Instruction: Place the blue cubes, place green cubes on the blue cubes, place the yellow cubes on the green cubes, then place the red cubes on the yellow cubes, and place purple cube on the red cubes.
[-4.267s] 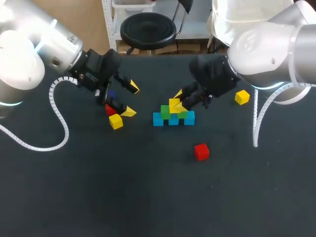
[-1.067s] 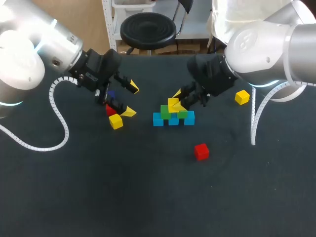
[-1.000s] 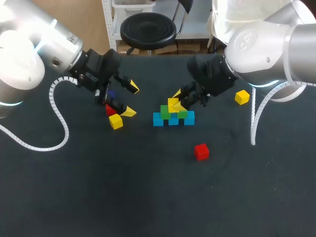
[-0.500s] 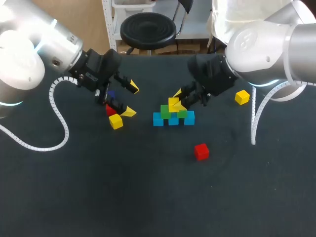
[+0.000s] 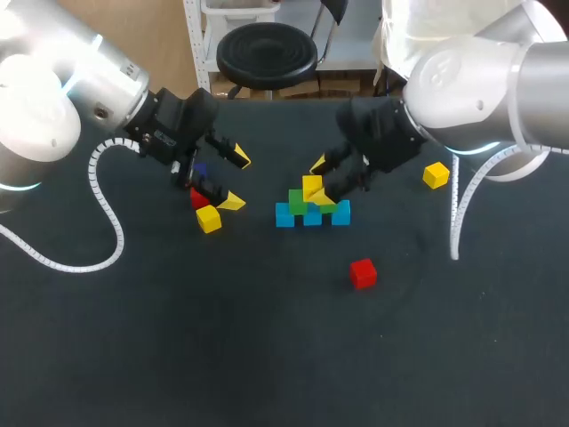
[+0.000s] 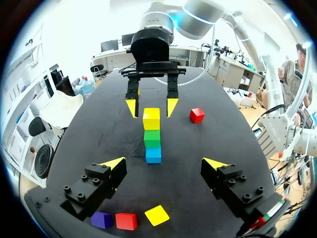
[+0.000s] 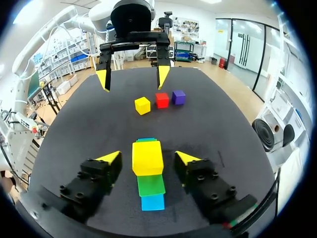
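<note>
Three blue cubes (image 5: pixel 312 216) form a row mid-table, with two green cubes (image 5: pixel 298 201) on them. A yellow cube (image 5: pixel 312 188) sits on the greens. My right gripper (image 5: pixel 318 182) stands open around this yellow cube (image 7: pixel 147 157), with a gap showing at each fingertip. My left gripper (image 5: pixel 236 181) hangs open left of the stack, holding nothing, above a purple cube (image 5: pixel 201 169), a red cube (image 5: pixel 198 197) and a yellow cube (image 5: pixel 209 218). In the left wrist view the stack's yellow cube (image 6: pixel 151 118) sits between the right gripper's (image 6: pixel 151 106) tips.
A loose red cube (image 5: pixel 362 273) lies in front of the stack, towards the right. Another yellow cube (image 5: pixel 436 174) lies at the right, under my right arm. The table's near half holds only the red cube.
My right gripper's fingers have spread apart and let go of the yellow cube, which stays on the green cubes. The left arm has not moved.
</note>
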`<state>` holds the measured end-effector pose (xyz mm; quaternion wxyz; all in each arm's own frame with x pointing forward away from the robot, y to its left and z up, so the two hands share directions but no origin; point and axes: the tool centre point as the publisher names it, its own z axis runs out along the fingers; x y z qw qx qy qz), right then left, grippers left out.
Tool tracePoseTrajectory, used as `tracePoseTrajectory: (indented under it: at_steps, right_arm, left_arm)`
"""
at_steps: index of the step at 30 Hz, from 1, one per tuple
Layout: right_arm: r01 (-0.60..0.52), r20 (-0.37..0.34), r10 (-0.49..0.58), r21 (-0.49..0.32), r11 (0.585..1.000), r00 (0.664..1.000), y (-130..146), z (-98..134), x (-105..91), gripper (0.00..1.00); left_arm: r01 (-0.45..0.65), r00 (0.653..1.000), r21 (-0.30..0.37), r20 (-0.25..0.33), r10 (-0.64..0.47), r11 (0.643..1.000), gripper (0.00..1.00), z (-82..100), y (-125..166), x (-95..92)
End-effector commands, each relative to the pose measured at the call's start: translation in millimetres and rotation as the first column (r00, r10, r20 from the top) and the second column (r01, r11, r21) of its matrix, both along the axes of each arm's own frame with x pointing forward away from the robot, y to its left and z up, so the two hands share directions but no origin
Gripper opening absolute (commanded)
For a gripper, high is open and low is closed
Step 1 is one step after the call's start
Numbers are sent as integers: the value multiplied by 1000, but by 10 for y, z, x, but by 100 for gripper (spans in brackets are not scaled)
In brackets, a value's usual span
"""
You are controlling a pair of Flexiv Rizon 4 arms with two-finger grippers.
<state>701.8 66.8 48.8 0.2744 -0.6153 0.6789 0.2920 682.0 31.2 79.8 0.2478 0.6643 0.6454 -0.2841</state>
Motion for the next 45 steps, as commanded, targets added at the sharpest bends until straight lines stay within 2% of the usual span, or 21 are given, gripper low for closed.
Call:
tracePoseTrajectory:
  at_steps: [1,7,12,19,25,30,32,45]
  right_arm:
    - [-1,-6,1,3,1000,1000,2,-7,18,100]
    - [-2,7,2,6,1000,1000,-8,50,-1,100]
    - [-45,67,42,45,998,997,-114,159,-72,100]
    - [-172,171,144,163,971,975,-469,295,-187,100]
    - [-200,227,155,191,961,961,-775,403,-296,100]
    - [-197,225,153,189,962,962,-1033,420,-381,100]
    - [-167,196,131,182,969,972,-1160,406,-417,100]
    - [-167,196,131,182,969,972,-1160,406,-417,100]
  left_arm:
    - [0,1000,-4,3,0,1000,100,-7,8,-7]
    - [0,1000,-4,3,0,1000,100,-7,8,-7]
    - [0,1000,-4,3,0,1000,100,-7,8,-7]
    - [0,1000,-4,3,0,1000,100,-7,8,-7]
    - [0,1000,-4,3,0,1000,100,-7,8,-7]
    - [0,1000,-4,3,0,1000,100,-7,8,-7]
    - [0,1000,-4,3,0,1000,100,-7,8,-7]
    - [0,1000,-4,3,0,1000,100,-7,8,-7]
